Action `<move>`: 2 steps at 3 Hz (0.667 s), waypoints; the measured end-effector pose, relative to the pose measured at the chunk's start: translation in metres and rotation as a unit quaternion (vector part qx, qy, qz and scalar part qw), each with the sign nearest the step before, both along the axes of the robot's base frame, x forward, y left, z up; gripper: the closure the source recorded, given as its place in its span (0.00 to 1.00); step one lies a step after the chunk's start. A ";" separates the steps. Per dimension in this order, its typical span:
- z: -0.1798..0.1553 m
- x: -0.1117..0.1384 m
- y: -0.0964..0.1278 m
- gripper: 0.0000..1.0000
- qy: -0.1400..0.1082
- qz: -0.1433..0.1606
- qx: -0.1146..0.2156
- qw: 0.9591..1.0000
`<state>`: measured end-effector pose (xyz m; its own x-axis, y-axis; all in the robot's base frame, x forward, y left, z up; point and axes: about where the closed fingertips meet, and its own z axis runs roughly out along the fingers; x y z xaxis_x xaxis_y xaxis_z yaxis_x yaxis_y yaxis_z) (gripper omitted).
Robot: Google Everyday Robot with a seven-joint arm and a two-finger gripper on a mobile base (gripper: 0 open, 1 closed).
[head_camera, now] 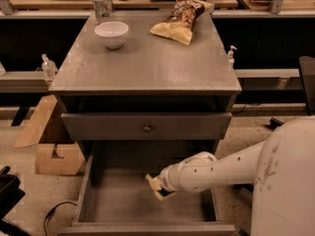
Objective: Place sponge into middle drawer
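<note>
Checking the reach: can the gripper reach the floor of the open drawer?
Probably yes. The gripper, now opening, hangs over the open drawer, between its side walls. The floor beneath looks bare, and the shut drawer above sits further back, not over it.

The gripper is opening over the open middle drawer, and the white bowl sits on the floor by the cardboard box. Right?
Not quite. The camera view shows the white bowl on the cabinet top, not on the floor. The rest stands: the gripper is opening over the open middle drawer.
</note>
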<state>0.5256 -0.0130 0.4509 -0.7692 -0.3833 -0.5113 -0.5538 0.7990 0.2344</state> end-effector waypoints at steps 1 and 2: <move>0.000 0.000 0.001 0.51 0.000 0.001 0.000 1.000; -0.001 -0.001 0.002 0.20 0.001 0.002 0.000 1.000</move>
